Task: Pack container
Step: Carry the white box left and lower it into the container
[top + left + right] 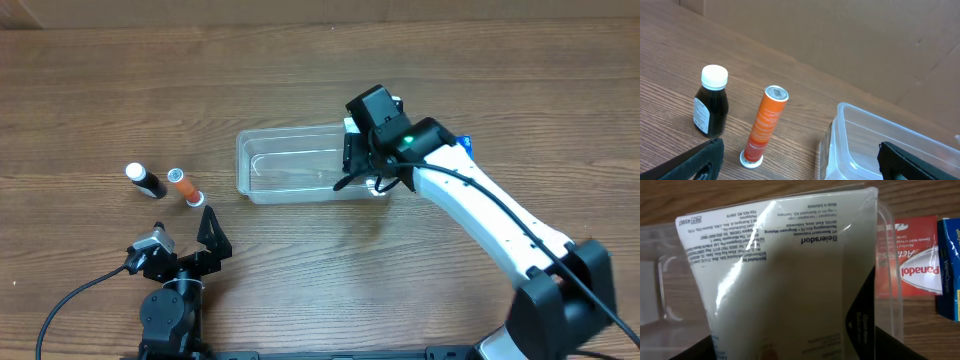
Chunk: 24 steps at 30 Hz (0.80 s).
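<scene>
The brown wooden table [100, 90] is the biggest thing here. The long white right arm [480, 215] reaches across it from the right side. The clear tub [280, 165] lies in the middle of the table. The right claw [362, 170] is over the right end of the tub. It is letting go of a white tube [780, 270] with small black writing. The tube is over the inside of the tub. A red box [915, 265] and a blue box [949, 265] lie on the table just outside the tub's right wall.

The left claw [185, 238] is near the front left of the table, well apart from the tub. Its fingers are spread wide and hold nothing. In front of it a dark bottle [711, 102] with a white cap stands up. An orange tube [765, 125] stands just beside it, leaning a bit, between the bottle and the tub.
</scene>
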{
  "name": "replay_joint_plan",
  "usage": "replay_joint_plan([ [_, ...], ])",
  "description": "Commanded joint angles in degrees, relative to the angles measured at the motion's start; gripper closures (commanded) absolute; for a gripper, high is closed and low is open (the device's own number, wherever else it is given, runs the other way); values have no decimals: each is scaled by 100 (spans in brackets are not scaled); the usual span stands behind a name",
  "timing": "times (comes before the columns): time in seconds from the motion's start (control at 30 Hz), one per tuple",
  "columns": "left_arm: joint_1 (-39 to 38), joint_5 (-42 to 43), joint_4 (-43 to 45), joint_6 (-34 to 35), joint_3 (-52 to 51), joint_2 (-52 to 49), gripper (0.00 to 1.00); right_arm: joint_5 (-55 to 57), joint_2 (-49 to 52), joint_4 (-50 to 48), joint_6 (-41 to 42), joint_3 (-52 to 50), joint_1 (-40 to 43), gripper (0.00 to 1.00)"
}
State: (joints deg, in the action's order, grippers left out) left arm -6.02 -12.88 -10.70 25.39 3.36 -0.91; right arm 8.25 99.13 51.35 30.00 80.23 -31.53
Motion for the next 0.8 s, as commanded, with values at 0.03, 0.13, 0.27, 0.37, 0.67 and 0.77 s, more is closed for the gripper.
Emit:
replay_joint_plan([
  [0.03, -37, -66, 0, 37, 2, 55, 0, 175, 407, -144, 162, 2, 20, 25],
  [0.13, -37, -66, 0, 35, 2, 55, 0, 155, 450, -33, 240, -2, 20, 20],
  [0.27, -37, -66, 0, 37, 2, 55, 0, 363, 411, -116, 96, 26, 37, 15],
  [0.37, -37, -66, 0, 37, 2, 55, 0, 544, 136, -177, -177, 282, 37, 10],
  [0.67, -37, -66, 0, 37, 2, 55, 0, 968, -1443, 719, -199, 542, 901, 1],
  [0.77, -37, -66, 0, 37, 2, 55, 0, 164, -1399, 1093, -1200, 525, 2006, 0],
])
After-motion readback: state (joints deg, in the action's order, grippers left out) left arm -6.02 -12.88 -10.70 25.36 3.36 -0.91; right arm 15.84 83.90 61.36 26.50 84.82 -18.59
